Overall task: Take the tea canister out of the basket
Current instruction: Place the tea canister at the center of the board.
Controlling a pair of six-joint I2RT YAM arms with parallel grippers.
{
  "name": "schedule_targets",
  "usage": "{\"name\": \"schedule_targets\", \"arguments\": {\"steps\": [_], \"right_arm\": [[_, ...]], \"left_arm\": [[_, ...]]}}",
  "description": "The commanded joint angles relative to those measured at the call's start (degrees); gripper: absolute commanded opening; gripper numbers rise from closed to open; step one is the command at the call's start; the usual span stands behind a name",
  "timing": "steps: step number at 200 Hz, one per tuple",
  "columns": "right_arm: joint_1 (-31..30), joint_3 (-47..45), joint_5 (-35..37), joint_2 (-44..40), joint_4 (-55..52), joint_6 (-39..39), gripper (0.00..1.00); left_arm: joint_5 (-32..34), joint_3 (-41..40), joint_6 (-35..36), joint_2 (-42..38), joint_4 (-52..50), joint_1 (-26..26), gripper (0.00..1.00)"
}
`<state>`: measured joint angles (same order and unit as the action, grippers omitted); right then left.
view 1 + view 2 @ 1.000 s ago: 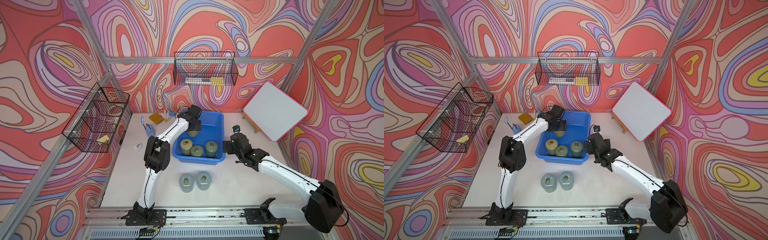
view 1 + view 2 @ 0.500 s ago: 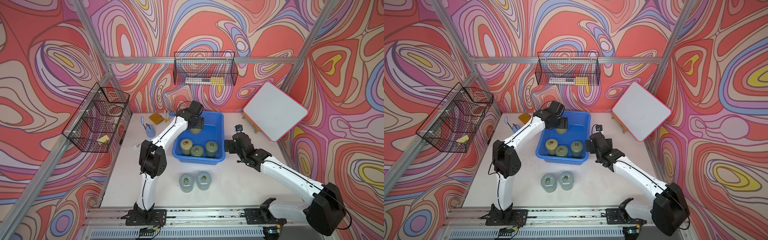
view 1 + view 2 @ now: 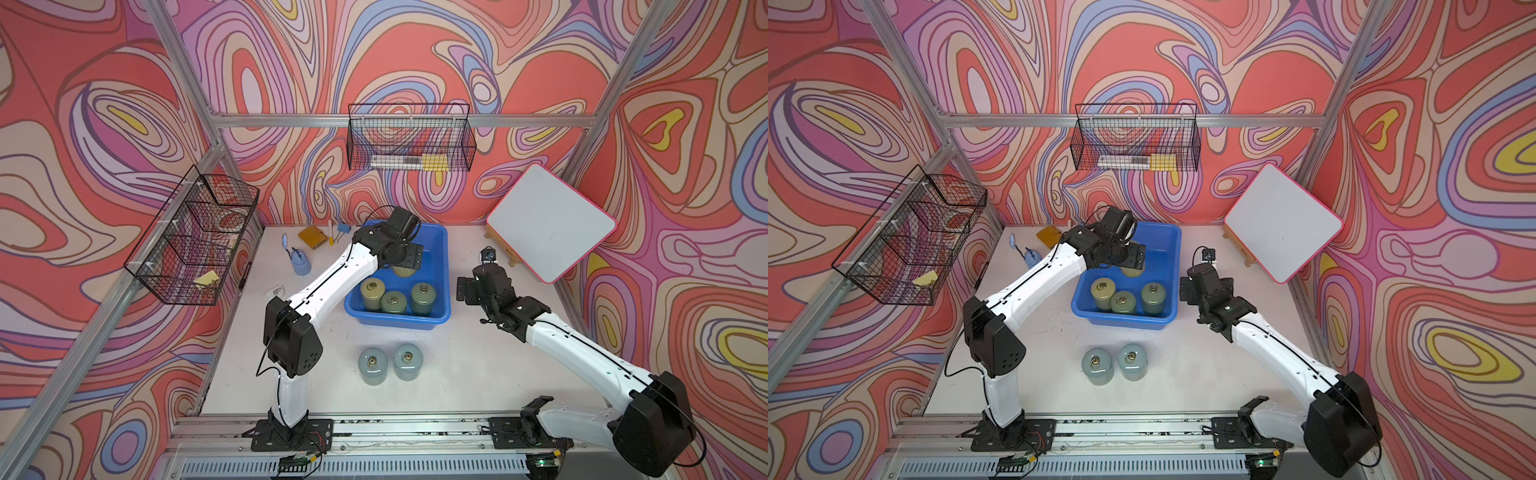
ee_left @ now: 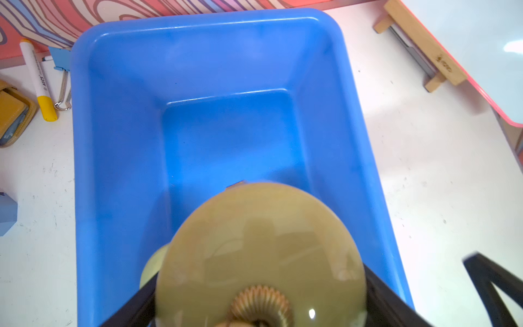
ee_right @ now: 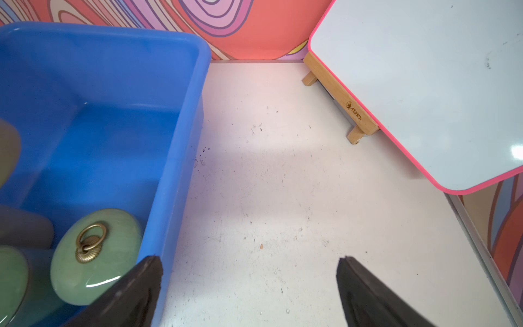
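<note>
The blue basket (image 3: 399, 321) (image 3: 1121, 321) stands mid-table. My left gripper (image 3: 409, 262) (image 4: 260, 297) is shut on an olive tea canister (image 3: 404, 272) (image 4: 260, 249), holding it by its sides above the basket's floor (image 4: 226, 136). Three more canisters (image 3: 393, 301) (image 3: 1123, 301) stand at the basket's near end; the right wrist view shows a green one (image 5: 96, 254) with a brass ring. My right gripper (image 3: 465, 289) (image 5: 249, 263) is open over bare table beside the basket's wall (image 5: 181, 141).
Two pale canisters (image 3: 372, 365) (image 3: 408, 360) stand on the table in front of the basket. A tilted whiteboard (image 3: 548, 224) on a wooden stand fills the back right. A yellow wallet (image 3: 311, 237), a marker (image 4: 38, 82) and a blue bottle (image 3: 301, 266) lie back left. Wire baskets hang on the walls.
My left gripper has lifted the olive canister off the basket floor and shifted it slightly right, while its elbow swung toward the front. The right arm has barely shifted.
</note>
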<state>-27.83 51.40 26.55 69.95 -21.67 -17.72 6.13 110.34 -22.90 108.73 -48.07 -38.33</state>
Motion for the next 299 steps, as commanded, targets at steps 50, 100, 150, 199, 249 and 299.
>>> {"name": "schedule_targets", "arguments": {"steps": [50, 100, 150, 199, 249, 299], "right_arm": [[1.81, -0.42, 0.66, -1.75, -1.09, -1.44, 0.98], [2.28, -0.50, 1.70, -2.32, -1.38, -1.70, 0.98], [3.22, -0.41, 2.04, -2.45, -1.53, -1.89, 0.98], [6.68, -0.24, 0.81, -2.19, -2.23, -2.98, 0.98], [11.75, -0.31, -3.16, -2.28, -2.41, -3.64, 0.98], [15.18, -0.16, -5.64, -2.45, -2.67, -4.07, 0.98]], "left_arm": [[2.17, -10.00, -0.02, -12.02, 4.03, -7.13, 0.15], [3.75, -15.28, -0.58, -16.86, 4.68, -13.40, 0.15], [4.83, -18.75, -1.54, -19.94, 6.19, -19.52, 0.16], [6.32, -21.03, -2.65, -19.14, 8.84, -26.12, 0.16], [6.09, -22.99, -2.89, -17.22, 12.77, -30.70, 0.16], [5.10, -25.44, -4.26, -13.63, 16.85, -33.41, 0.16]]}}
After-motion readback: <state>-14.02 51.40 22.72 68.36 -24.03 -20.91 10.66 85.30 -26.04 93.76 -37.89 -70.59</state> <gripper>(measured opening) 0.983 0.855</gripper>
